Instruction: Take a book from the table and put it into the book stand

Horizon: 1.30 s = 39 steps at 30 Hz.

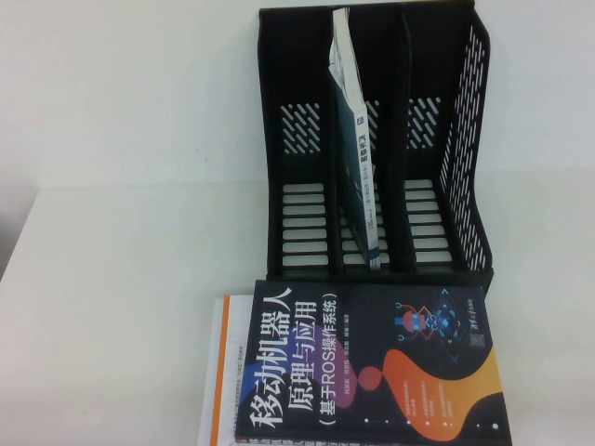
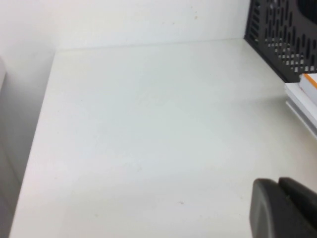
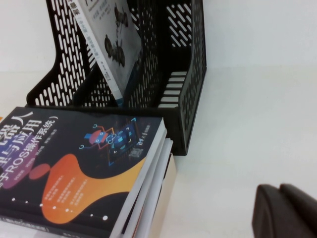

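The white book with a teal spine band (image 1: 358, 139) stands upright, leaning a little, in the middle slot of the black book stand (image 1: 465, 139) at the back of the white table (image 1: 121, 279). The right wrist view shows its cover (image 3: 116, 44) inside the stand (image 3: 190, 74). Neither arm shows in the high view. My left gripper (image 2: 277, 184) is shut and empty, low over bare table to the left of the stand (image 2: 287, 34). My right gripper (image 3: 280, 189) is shut and empty, over bare table to the right of the books.
A dark navy book with orange shapes (image 1: 372, 362) lies flat in front of the stand, on top of a white book with an orange edge (image 1: 218, 372). The stack also shows in the right wrist view (image 3: 74, 163). The table's left edge (image 2: 42, 124) is near.
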Tool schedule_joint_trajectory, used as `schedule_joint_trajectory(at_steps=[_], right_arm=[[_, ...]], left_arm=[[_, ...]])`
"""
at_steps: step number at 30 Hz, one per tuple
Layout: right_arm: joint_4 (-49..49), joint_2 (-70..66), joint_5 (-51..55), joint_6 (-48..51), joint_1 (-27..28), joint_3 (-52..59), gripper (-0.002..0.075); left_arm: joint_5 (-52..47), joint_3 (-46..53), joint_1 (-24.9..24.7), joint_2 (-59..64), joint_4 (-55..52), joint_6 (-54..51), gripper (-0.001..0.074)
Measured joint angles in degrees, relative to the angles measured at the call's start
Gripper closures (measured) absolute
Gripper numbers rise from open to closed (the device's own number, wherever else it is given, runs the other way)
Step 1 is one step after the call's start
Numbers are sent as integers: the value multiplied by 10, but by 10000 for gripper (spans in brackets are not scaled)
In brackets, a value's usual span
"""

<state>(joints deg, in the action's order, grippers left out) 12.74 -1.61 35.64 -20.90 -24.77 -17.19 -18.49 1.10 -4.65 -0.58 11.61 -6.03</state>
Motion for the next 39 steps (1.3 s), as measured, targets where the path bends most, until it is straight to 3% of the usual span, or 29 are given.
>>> schedule_joint_trajectory(at_steps=[9,39], right_arm=[[0,0,0,0,0,0,728],[0,0,0,0,0,0,728]], left_arm=[[-1,-1,0,0,-85,105,737],[-4,-2,0,0,-92,108,737]])
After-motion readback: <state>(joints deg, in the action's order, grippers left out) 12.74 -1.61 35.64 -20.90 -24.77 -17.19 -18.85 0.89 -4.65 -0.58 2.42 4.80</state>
